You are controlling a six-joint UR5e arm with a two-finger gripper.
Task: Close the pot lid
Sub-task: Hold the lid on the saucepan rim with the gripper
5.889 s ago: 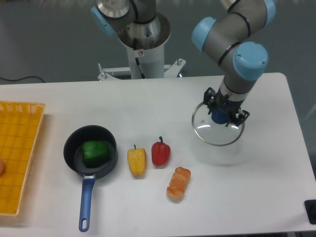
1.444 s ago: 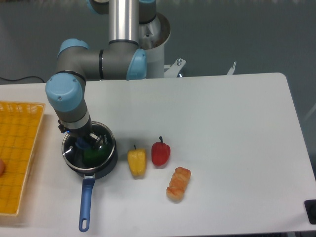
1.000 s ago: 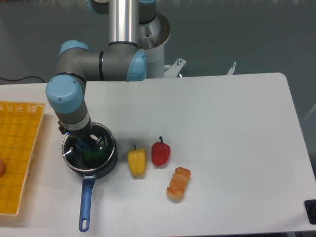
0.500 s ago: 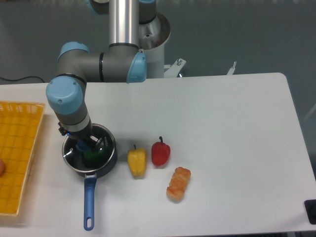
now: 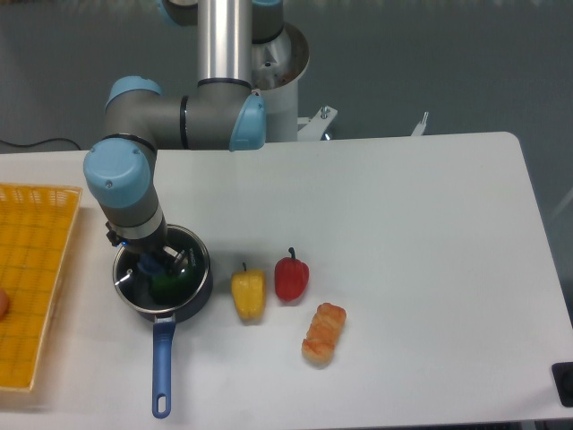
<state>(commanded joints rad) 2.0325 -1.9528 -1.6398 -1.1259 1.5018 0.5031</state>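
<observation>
The black pot (image 5: 200, 296) sits at the table's front left, its blue handle (image 5: 162, 367) pointing toward the front edge. The glass lid (image 5: 126, 280) lies over the pot's mouth, its metal rim about level with the pot's rim. A green pepper (image 5: 166, 286) shows through the glass. My gripper (image 5: 159, 262) points straight down over the pot's centre, its fingers shut on the lid's blue knob, which is mostly hidden between them.
To the right of the pot, a yellow pepper (image 5: 248, 294) and a red pepper (image 5: 291, 277) stand side by side. An orange pastry (image 5: 323, 333) lies further right and forward. A yellow basket (image 5: 31, 278) fills the left edge. The arm's base (image 5: 260, 72) stands behind the table.
The gripper carried the lid from the right side of the table over to the pot. In the last second the pot's handle swung slightly right; the gripper has barely moved.
</observation>
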